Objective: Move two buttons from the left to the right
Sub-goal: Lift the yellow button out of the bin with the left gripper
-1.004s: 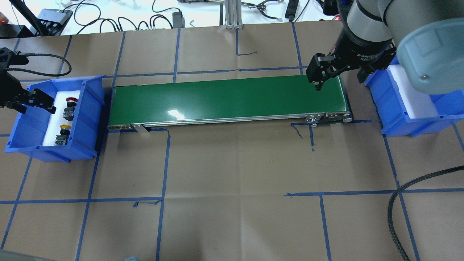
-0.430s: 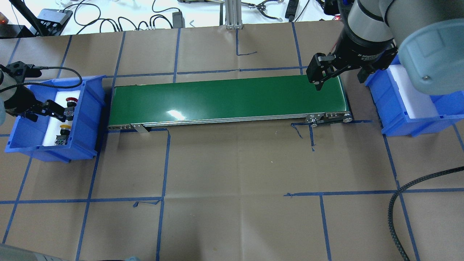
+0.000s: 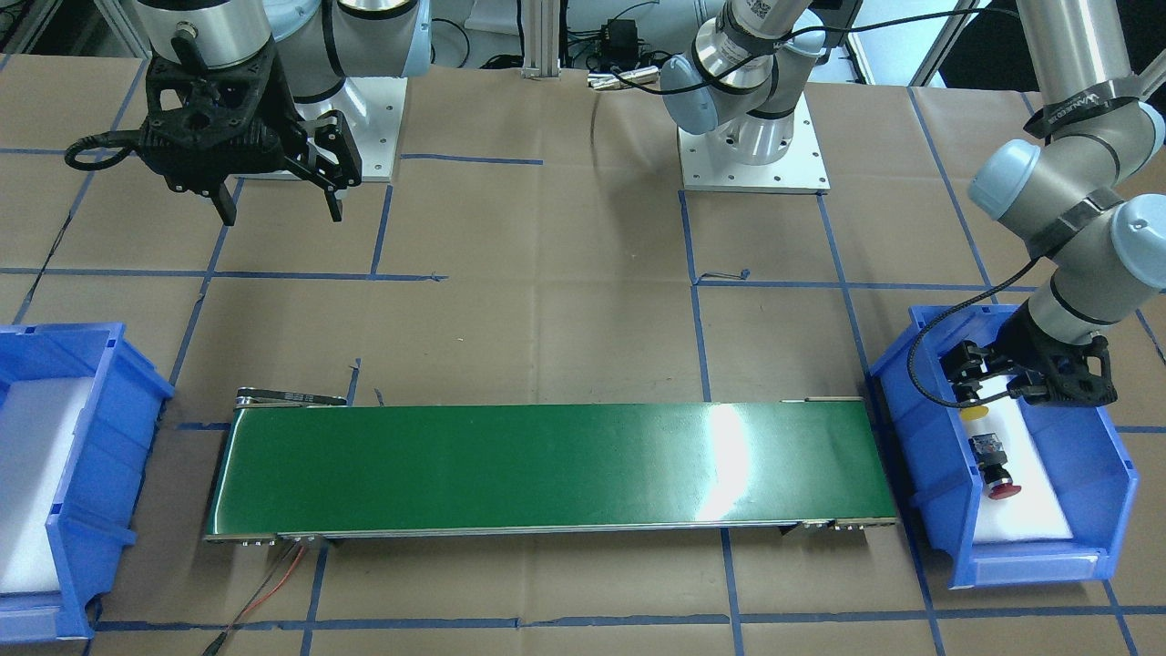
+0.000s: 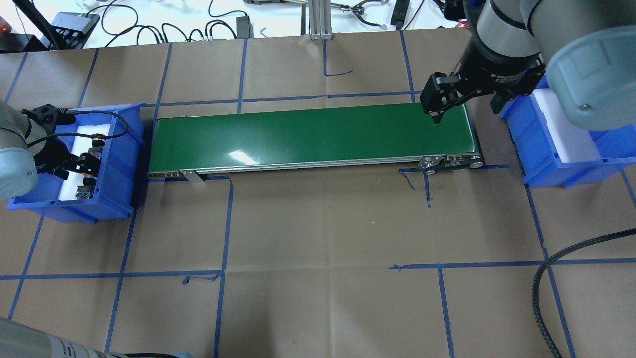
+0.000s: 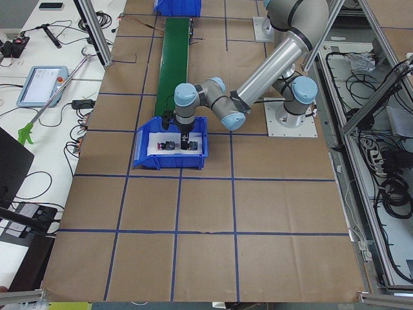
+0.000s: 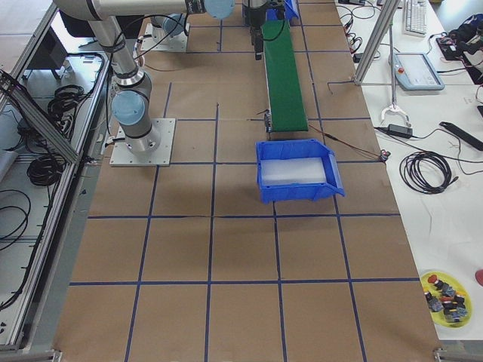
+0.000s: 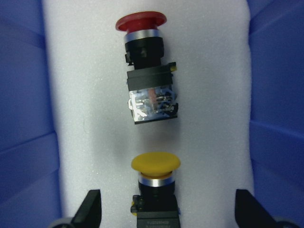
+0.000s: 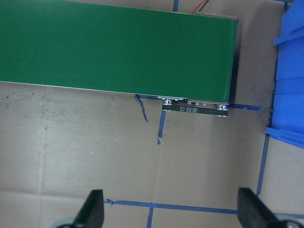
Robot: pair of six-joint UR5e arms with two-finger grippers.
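The red button (image 7: 141,21) and the yellow button (image 7: 156,164) lie on white foam in the left blue bin (image 4: 119,149). My left gripper (image 7: 168,209) is open and still coming down, with its fingers above the yellow button, not touching it. In the front-facing view the gripper (image 3: 988,378) hangs over the yellow cap (image 3: 975,412), with the red button (image 3: 1002,490) nearer the camera. My right gripper (image 4: 467,107) is open and empty, above the right end of the green conveyor belt (image 4: 313,134).
The right blue bin (image 4: 534,149) with a white foam liner stands past the belt's right end. It also shows in the front-facing view (image 3: 137,383). A black cable (image 4: 546,288) loops at the table's front right. Blue tape lines mark the brown paper.
My left gripper has moved from the bin's left wall inward and down over the yellow button. The right arm has not moved.
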